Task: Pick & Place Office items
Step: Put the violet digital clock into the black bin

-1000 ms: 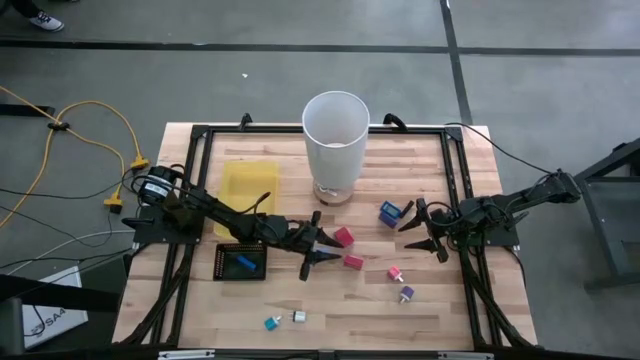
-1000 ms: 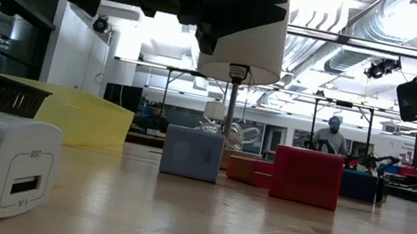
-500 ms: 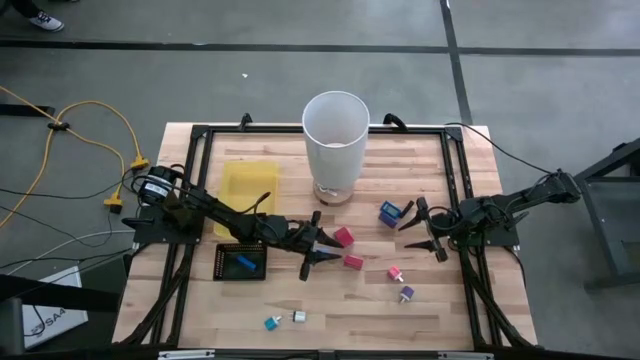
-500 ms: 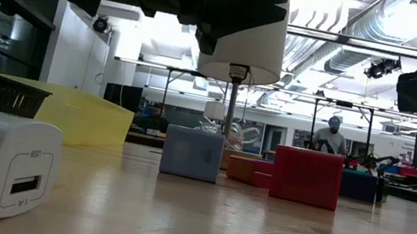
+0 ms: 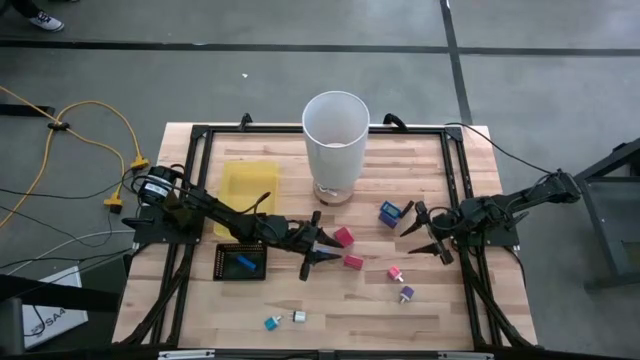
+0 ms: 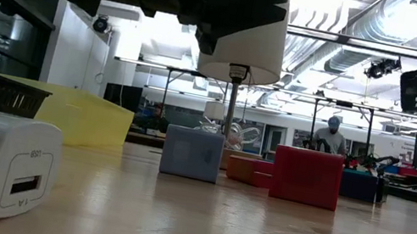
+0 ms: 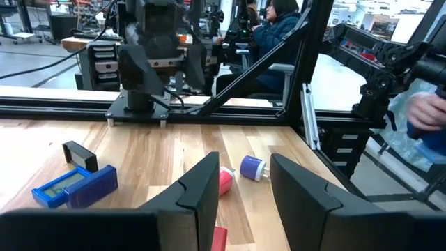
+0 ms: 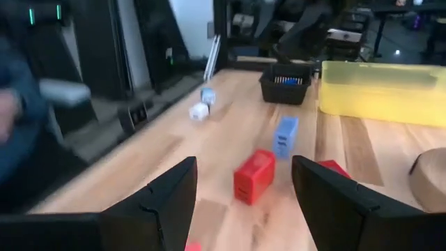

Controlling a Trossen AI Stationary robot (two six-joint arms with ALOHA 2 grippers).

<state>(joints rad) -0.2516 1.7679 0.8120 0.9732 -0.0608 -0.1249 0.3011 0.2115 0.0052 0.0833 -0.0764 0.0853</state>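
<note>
Little is done: one blue item (image 5: 245, 262) lies in the black mesh tray (image 5: 222, 262), long axis across the tray; the yellow tray (image 5: 247, 185) looks empty; red blocks (image 5: 343, 237), a blue piece (image 5: 390, 212) and small plugs (image 5: 405, 294) lie scattered on the bench (image 5: 350, 320); the left gripper (image 5: 318, 247) hovers beside the red blocks, jaws apart, empty; the right gripper (image 5: 428, 232) moves parted, empty, near the blue piece.

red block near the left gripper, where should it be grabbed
Grip the red block across its two flat side faces, coming straight down from above: it sits flat and boxy on the table, just beyond the open left gripper.
</note>
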